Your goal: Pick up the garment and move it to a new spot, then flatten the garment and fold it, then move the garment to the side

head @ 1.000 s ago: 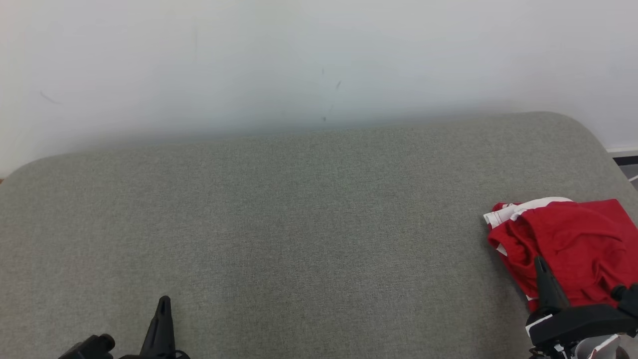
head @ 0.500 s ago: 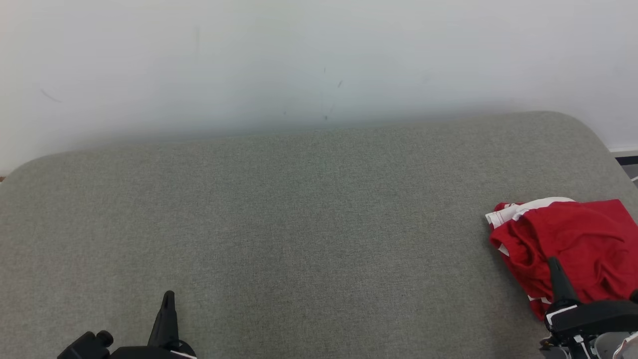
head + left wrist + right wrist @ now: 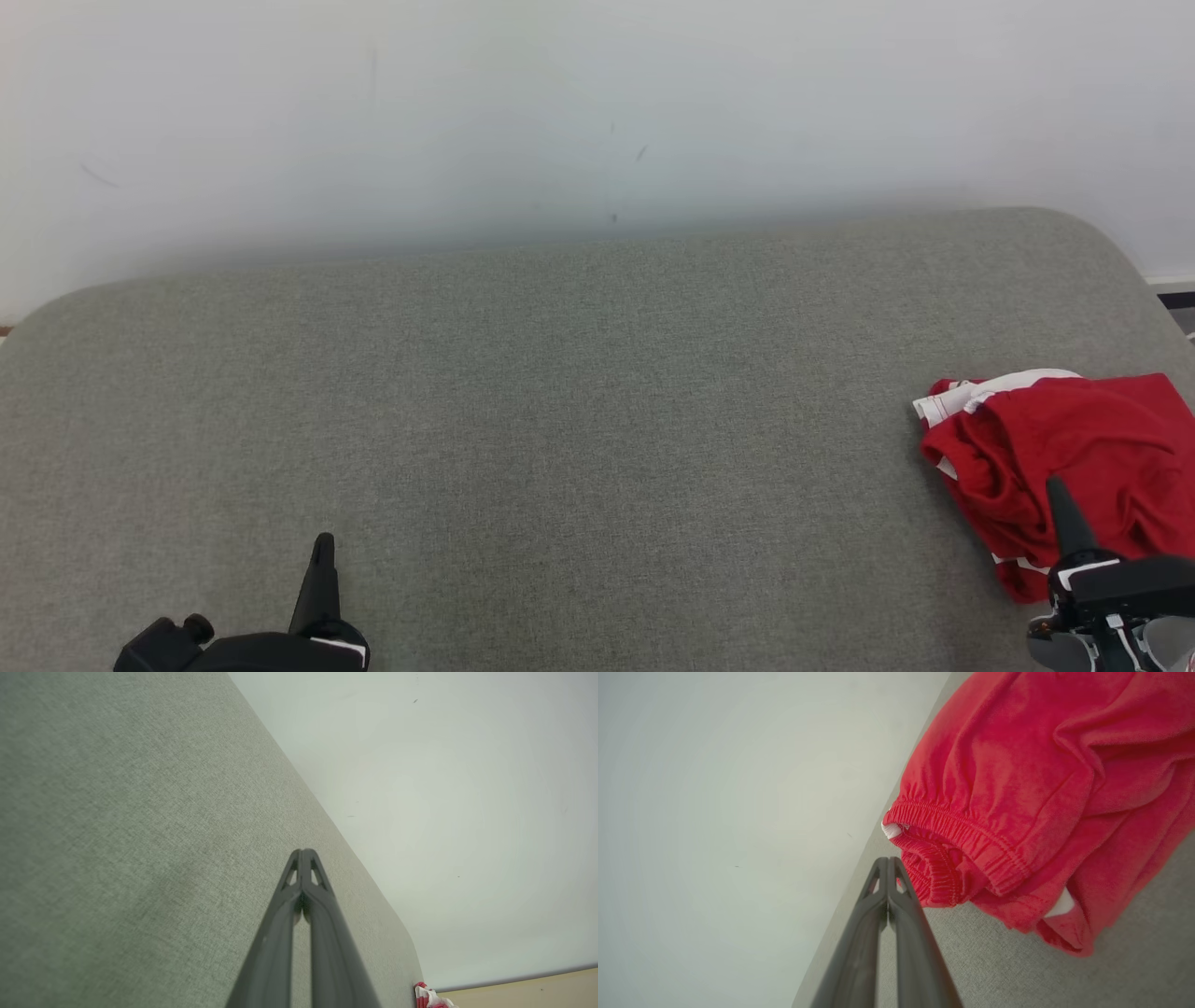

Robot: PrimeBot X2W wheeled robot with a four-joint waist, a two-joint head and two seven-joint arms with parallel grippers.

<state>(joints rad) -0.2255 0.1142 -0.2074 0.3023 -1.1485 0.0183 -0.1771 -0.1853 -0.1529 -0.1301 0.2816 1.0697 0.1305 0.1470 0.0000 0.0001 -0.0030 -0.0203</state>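
Crumpled red garment [image 3: 1074, 448] lies lower right in my head view on the grey cushion [image 3: 597, 420], its waistband [image 3: 957, 833] just beside my right gripper [image 3: 1057, 485], fingers pressed together and empty; my left gripper [image 3: 323, 546], likewise closed on nothing, sits well apart, lower left.

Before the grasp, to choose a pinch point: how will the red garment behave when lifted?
The red garment lies crumpled in soft folds, so it will probably hang limp when lifted. Its fuzzy cloth likely isn't slippery. The gathered elastic waistband may stretch if pulled.
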